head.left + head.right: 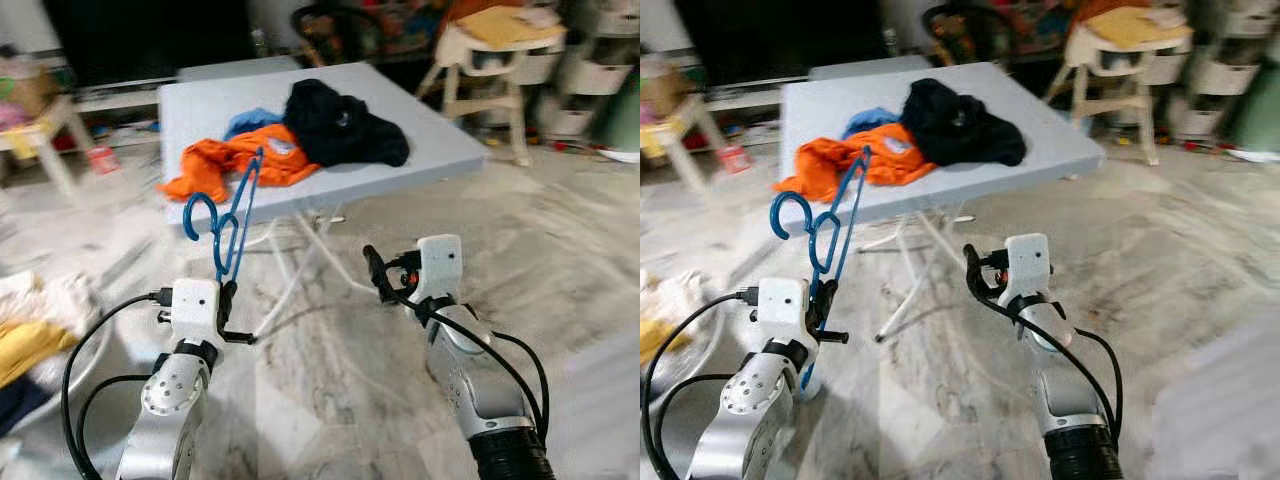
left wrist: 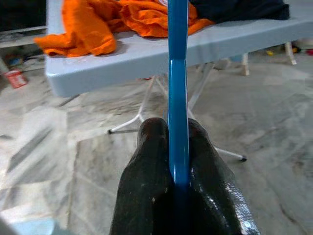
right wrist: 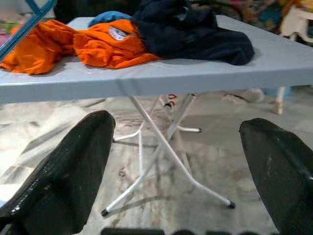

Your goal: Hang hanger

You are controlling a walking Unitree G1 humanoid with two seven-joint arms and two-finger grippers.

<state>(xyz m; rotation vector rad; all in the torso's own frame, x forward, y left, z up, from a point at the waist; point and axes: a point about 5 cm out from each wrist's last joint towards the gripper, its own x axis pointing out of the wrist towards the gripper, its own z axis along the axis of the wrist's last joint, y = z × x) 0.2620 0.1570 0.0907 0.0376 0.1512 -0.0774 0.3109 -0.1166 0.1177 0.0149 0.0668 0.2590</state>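
Clearly my left gripper (image 1: 229, 290) pinches the blue plastic hanger (image 1: 228, 215) at its neck, left of centre frame; light, stiff, probably slippery, while my right gripper (image 3: 171, 171) gapes wide.

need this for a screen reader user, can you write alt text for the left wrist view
Two black fingers of the left gripper are shut on a blue plastic hanger, which runs straight away from the camera. Beyond it stands a grey folding table on a marble floor, with crumpled orange clothing and a dark garment on top.
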